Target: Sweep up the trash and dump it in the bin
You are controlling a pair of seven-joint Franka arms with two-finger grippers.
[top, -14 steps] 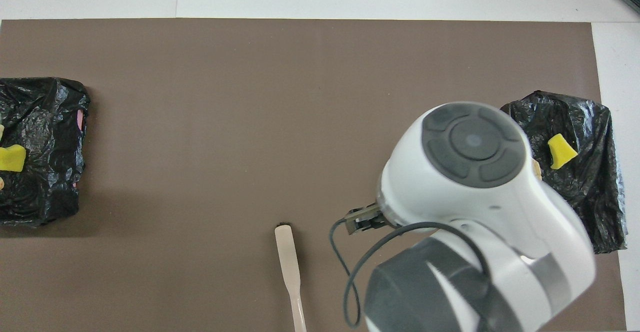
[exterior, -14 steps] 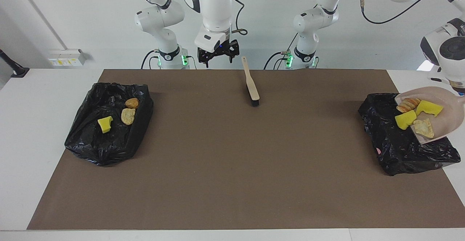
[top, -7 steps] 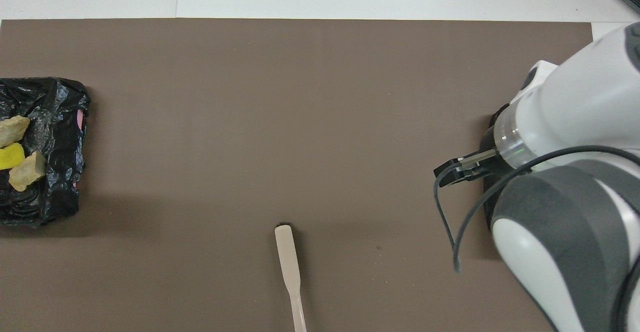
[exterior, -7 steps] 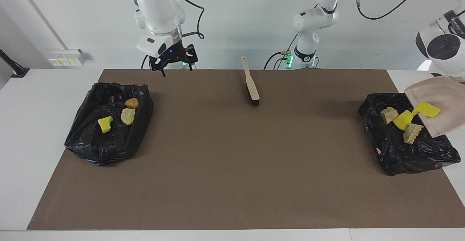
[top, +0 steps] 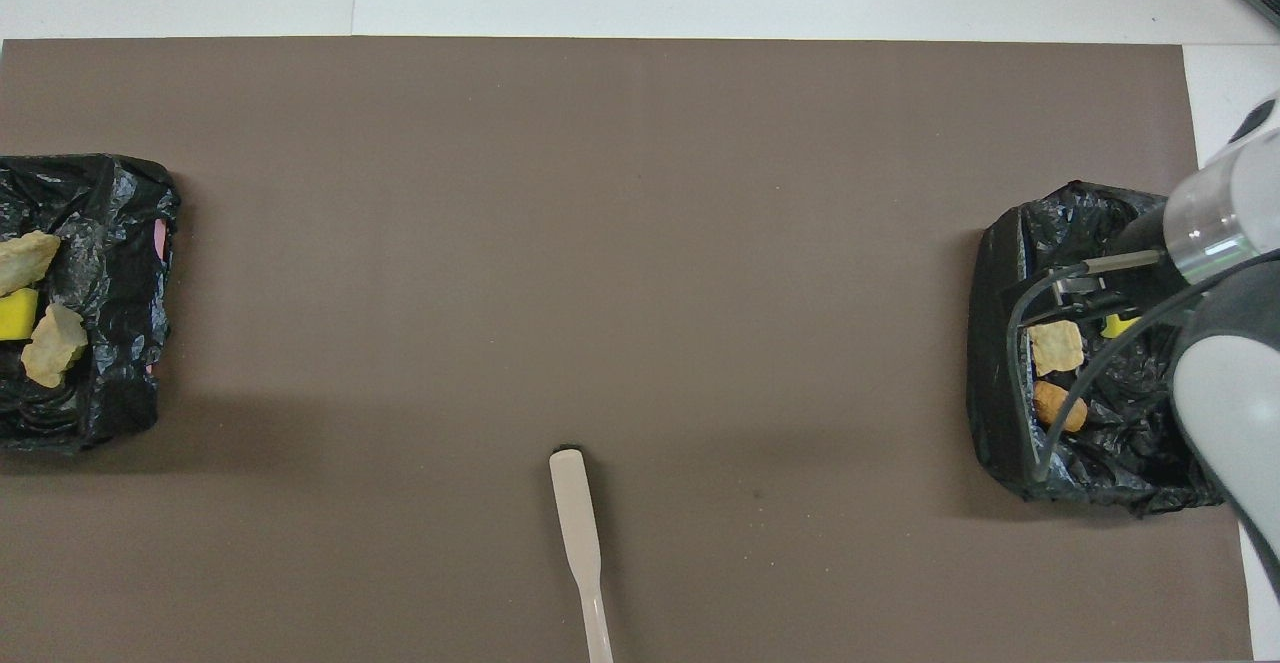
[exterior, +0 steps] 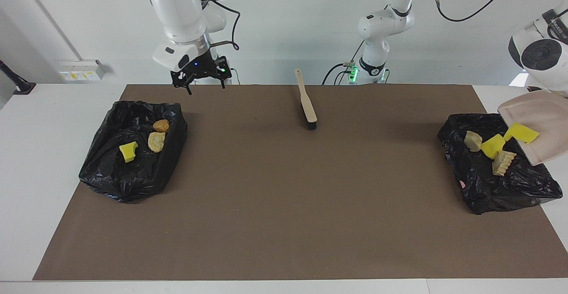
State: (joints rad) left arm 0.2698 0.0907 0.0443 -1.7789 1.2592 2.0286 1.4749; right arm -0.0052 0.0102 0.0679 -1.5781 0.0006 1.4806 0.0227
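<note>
The beige dustpan (exterior: 539, 123) hangs tilted over the black bin (exterior: 492, 183) at the left arm's end, held from the left arm's hand, which the view's edge cuts off. One yellow sponge (exterior: 522, 133) of the trash lies at the pan's lip. Two tan lumps (exterior: 473, 140) and a yellow sponge (exterior: 493, 146) lie in that bin (top: 100, 343). The other bin (exterior: 133, 165) holds a yellow sponge (exterior: 128, 151), a tan lump (exterior: 156, 141) and an orange-brown lump (exterior: 161, 126). My right gripper (exterior: 206, 85) hangs open and empty high up at that bin.
The beige brush (exterior: 307, 101) lies on the brown mat (exterior: 284, 196) midway between the arms, close to the robots' edge (top: 578, 533). In the overhead view the right arm (top: 1215, 363) covers part of its bin (top: 1000, 423).
The right arm swung from the table's middle to its own end. The dustpan tipped steeper, and three pieces of trash slid off it into the bin.
</note>
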